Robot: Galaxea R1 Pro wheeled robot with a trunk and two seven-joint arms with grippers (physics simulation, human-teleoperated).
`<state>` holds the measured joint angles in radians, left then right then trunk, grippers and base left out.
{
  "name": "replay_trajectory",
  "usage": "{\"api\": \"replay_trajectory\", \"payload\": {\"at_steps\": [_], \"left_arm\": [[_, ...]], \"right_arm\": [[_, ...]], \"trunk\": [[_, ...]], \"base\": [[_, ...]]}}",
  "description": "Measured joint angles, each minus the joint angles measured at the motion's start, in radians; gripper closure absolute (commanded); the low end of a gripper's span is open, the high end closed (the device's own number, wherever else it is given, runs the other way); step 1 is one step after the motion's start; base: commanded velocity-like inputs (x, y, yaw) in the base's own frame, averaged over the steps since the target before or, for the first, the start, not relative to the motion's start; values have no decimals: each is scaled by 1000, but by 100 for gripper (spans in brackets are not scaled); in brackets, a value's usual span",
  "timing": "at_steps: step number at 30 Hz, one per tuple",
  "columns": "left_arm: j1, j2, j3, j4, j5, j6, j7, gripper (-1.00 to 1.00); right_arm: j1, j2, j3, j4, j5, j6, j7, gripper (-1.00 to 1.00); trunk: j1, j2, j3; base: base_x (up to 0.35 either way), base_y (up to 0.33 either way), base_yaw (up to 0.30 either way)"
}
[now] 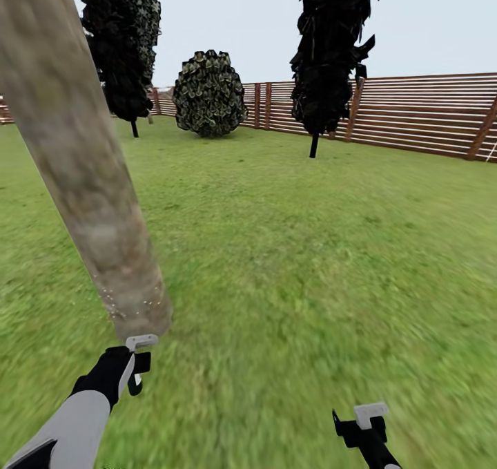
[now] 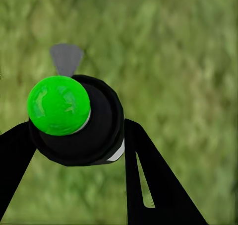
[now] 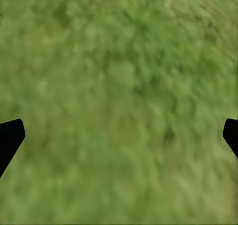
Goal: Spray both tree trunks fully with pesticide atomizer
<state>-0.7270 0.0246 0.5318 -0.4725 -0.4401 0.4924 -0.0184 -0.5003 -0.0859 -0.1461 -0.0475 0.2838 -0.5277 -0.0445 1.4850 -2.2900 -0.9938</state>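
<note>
Left claw (image 2: 79,135) gripped atomizer (image 2: 74,118) near tree trunk (image 1: 90,199) (few specks low down); right claw (image 3: 119,135) wide. Risk: uneven coverage if aim drifted.

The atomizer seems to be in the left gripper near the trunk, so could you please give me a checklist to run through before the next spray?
1. Atomizer held: ok, the left gripper fingers close on its black body under the green cap.
2. Trunk in range: ok, its base stands just ahead of the left gripper in the head view.
3. Pesticide coverage: not ok, pale specks show only low on the trunk.
4. Nozzle aimed at the trunk: cannot tell, the wrist view looks at grass.
5. Right gripper free: ok, open over bare grass.
6. Second tree located: cannot tell, I see just dark conifers and a bush.
</note>
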Motion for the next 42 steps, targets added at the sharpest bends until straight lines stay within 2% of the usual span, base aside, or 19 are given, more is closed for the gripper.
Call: {"api": "replay_trajectory", "payload": {"at_steps": [14,24,32,38,40,42], "left_arm": [[0,2,5,-8,1,0,6,100],[0,2,2,-9,3,-3,5,100],[-20,-9,-7,-12,2,3,-2,100],[-108,-23,-8,-12,5,16,-3,100],[-151,-47,-9,-10,7,23,-3,100],[-168,-62,-10,-10,-2,27,1,100]], "right_arm": [[-1,-1,-1,-1,0,0,0,-100],[0,-26,-1,-3,0,0,-1,-100],[-1,-28,-1,-3,0,0,-2,-100],[0,-29,-1,-2,0,0,-2,-100],[0,-32,-2,-2,0,0,-2,-100],[0,-35,-1,-2,0,0,-2,-100]], "trunk": [[0,0,0],[0,0,0],[0,0,0],[0,0,0],[0,0,0],[0,0,0]], "base": [[124,-260,277],[73,-265,277],[-18,-57,212],[0,-1,11],[0,0,0],[0,0,0]]}}
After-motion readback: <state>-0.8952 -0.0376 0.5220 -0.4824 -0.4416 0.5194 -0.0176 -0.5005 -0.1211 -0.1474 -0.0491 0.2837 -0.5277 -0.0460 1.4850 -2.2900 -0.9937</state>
